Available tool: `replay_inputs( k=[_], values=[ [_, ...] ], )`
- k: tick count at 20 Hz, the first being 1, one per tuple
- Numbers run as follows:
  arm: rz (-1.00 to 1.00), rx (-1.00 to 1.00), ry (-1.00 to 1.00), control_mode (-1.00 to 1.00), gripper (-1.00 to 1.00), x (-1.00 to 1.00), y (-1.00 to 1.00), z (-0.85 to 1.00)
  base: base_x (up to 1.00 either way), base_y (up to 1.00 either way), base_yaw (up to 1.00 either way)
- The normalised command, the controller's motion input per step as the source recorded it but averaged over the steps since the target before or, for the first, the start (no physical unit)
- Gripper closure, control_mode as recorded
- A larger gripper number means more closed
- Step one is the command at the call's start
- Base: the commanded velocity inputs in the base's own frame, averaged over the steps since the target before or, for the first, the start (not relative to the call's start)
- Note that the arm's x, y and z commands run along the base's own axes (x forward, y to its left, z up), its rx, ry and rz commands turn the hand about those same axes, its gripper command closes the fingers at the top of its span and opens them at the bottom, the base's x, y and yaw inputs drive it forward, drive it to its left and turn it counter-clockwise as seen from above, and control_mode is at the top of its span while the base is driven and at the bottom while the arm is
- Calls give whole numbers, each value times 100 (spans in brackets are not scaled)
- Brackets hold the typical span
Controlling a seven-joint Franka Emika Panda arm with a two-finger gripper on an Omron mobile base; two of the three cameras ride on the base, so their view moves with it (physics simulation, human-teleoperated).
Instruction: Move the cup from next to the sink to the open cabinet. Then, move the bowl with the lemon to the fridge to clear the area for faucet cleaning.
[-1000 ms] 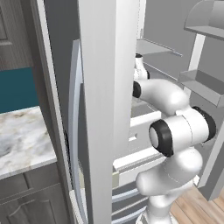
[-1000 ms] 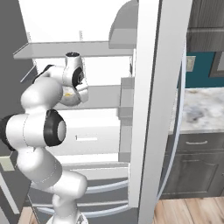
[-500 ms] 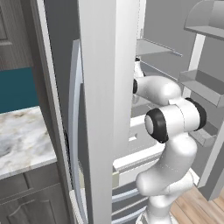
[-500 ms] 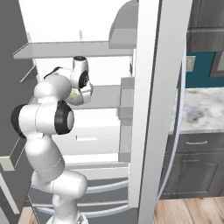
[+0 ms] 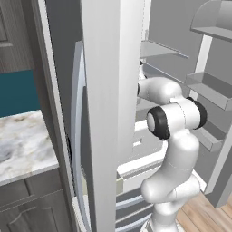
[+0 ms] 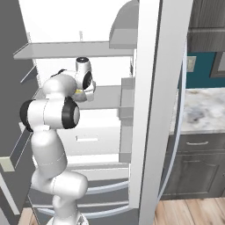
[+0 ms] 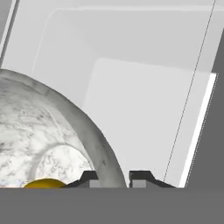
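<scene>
The bowl (image 7: pixel 48 131), pale grey and mottled, looms at the left of the hand view, with the yellow lemon (image 7: pixel 43 183) lying low inside it. My gripper (image 7: pixel 114 177) is shut on the bowl's rim, one fingertip (image 7: pixel 89 177) inside and the other outside. Behind it lies a white inner shelf of the fridge (image 7: pixel 144 109); whether the bowl rests on it I cannot tell. In the right base view the gripper (image 6: pixel 81 93) reaches in over the fridge's middle shelf (image 6: pixel 110 94), a speck of yellow beside it. The cup, sink, open cabinet and faucet are out of view.
The open fridge door (image 5: pixel 108 90) stands close on the arm's left, and its other door with bins (image 5: pixel 213 90) on the right. A marble counter (image 6: pixel 206 110) over dark cabinets lies beyond the door. White drawers (image 6: pixel 94 138) sit under the shelf.
The arm has folded upward and its hand has shifted the bowl slightly over the fridge's middle shelf. The jaws stay on the rim.
</scene>
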Motion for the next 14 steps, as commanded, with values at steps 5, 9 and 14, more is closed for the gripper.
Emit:
replay_inputs(
  k=[5, 9, 14],
  values=[
    [-1, 0, -4, -100, -100, -13, -4, 0, 0, 0, 0],
    [-8, 5, -41, -100, -100, -88, -26, 56, 0, 0, 0],
    [-9, 11, -54, -100, -100, -100, -39, 56, 0, 0, 0]
  ],
)
